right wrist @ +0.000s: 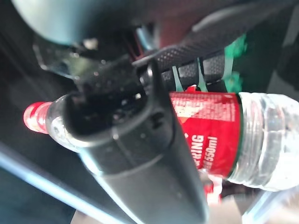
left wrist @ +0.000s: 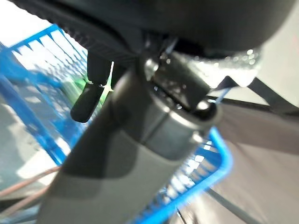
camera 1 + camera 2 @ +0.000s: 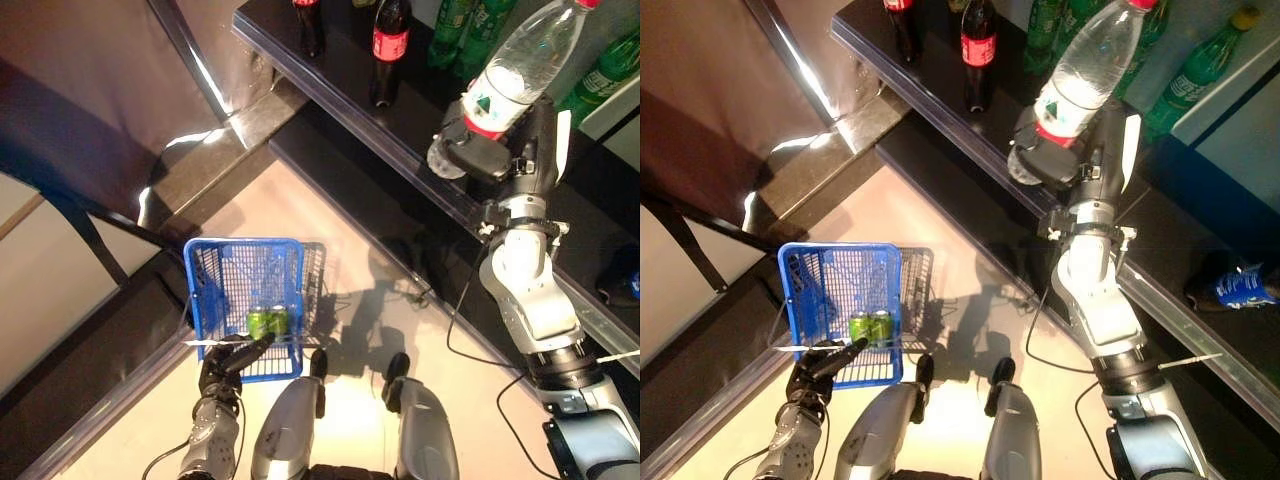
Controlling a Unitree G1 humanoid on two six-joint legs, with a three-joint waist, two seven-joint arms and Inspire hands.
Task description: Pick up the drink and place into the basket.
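While the black glossy table [image 3: 330, 75] runs across the upper right of the frame, the blue plastic mesh basket [image 3: 243, 300] hangs at lower left, its handle gripped by the left robot hand [image 3: 228, 362]. Two green cans [image 3: 267, 321] lie inside it. At upper right, the right robot hand [image 3: 495, 150] grips a clear red-labelled plastic water bottle [image 3: 525, 55], above the table.

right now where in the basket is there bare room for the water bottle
The blue basket is bare through its far half, from the far rim to the two green cans. The near end is crowded: cans plus the left robot hand on the handle. The right robot hand holds the water bottle.
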